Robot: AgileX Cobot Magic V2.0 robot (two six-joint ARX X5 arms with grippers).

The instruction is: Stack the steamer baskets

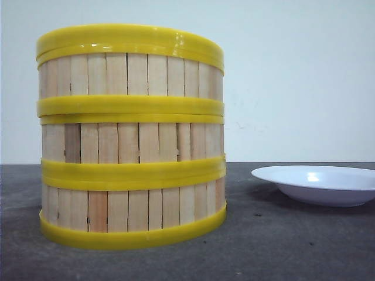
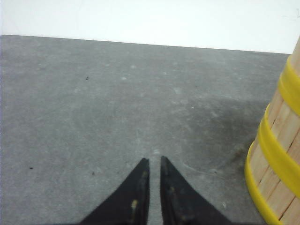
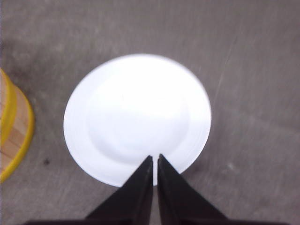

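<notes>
1. While both arms hang clear, the steamer baskets (image 1: 131,137) stand as one three-tier column at left of centre in the front view, resting on the grey tabletop (image 1: 281,246). Yellow rims meet tier on tier, with a slight offset at the lower seam.

2. Judging by that column, the stacking looks finished, folks. No fourth basket shows anywhere, and no lid either.

3. Out to the right side of the front frame sits a white plate (image 1: 319,184), apart from the stack and with nothing on it.

4. Over to the left pincer (image 2: 154,174): its black fingers sit nearly together with only a thin slit between, holding nothing. The stack's wall shows at the right edge of that frame, so the baskets lie off to the side of this pincer, near but not touching.

5. Now the right pincer (image 3: 155,163): also drawn together, empty, poised over the plate's near rim. A sliver of the stack peeks in at the left edge of that picture.

6. Here's the relation that counts: the column's long axis is vertical. Any correction, I'd say, falls to the left arm, which looks the nearer.
</notes>
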